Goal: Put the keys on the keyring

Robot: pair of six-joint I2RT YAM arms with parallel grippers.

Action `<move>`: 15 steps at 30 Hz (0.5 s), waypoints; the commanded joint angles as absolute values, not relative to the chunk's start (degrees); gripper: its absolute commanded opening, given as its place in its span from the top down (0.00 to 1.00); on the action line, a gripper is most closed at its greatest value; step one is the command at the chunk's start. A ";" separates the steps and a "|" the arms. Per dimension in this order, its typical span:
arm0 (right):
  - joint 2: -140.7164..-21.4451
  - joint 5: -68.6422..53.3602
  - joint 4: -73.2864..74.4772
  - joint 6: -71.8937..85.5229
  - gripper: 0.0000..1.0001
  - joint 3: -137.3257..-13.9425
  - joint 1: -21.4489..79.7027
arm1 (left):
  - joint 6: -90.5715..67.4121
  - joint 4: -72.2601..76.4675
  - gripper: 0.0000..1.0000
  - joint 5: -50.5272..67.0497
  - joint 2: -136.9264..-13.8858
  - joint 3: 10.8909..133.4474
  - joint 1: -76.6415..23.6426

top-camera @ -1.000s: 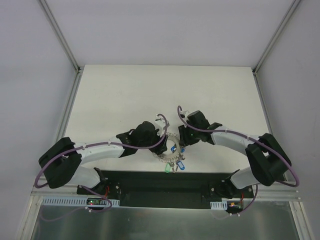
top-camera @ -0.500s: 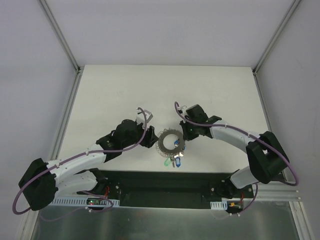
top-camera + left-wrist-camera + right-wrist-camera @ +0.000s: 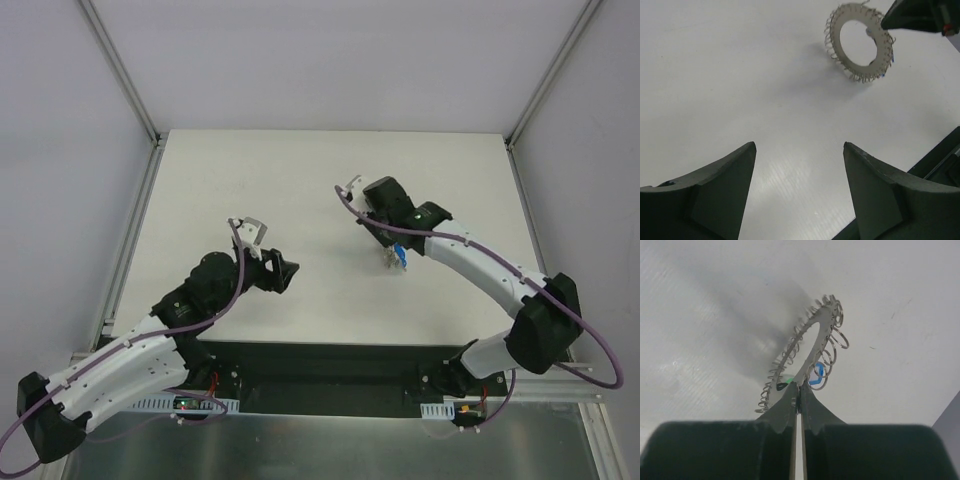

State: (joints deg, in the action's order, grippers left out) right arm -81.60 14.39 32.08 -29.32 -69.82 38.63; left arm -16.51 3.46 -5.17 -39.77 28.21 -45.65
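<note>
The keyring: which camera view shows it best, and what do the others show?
Left wrist: the keyring faces it, whole circle and open centre visible. Right wrist sees it near edge-on, pinched by the right pincer. Top external shows only a small glimpse.

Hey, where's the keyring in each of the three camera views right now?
Top external: the keyring is right of centre, seen edge-on, at the tip of the right gripper.
Left wrist: upper right, seen nearly face-on.
Right wrist: centre, pinched in the shut right gripper.
Shared landmark: the right gripper's dark tip on the ring's rim.
</note>
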 commanded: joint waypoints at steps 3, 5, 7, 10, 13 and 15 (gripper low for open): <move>-91.91 20.21 33.84 -30.06 0.99 -70.22 49.03 | -17.93 -4.30 0.20 -12.39 -31.39 29.88 -45.26; -96.75 20.48 32.87 -28.66 0.99 -71.10 52.89 | -17.41 -6.41 0.17 -13.53 -29.02 30.23 -45.26; -99.65 19.95 32.52 -26.03 0.99 -72.85 55.01 | -17.05 -7.73 0.15 -14.15 -27.78 31.02 -45.26; -104.58 17.93 33.05 -22.68 0.96 -75.49 59.49 | -15.83 -10.19 0.12 -15.11 -25.32 32.34 -45.26; -107.13 15.91 33.57 -20.31 0.77 -77.16 61.78 | -14.68 -12.56 0.08 -16.34 -23.82 34.18 -45.26; -106.53 15.03 33.57 -19.25 0.65 -77.70 62.05 | -14.07 -13.97 0.05 -18.01 -23.29 35.24 -45.26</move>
State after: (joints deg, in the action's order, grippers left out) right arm -107.79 17.21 32.05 -24.08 -73.76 60.80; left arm -16.23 -10.79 -14.09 -24.75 31.09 -45.65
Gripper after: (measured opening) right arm 0.281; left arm 0.920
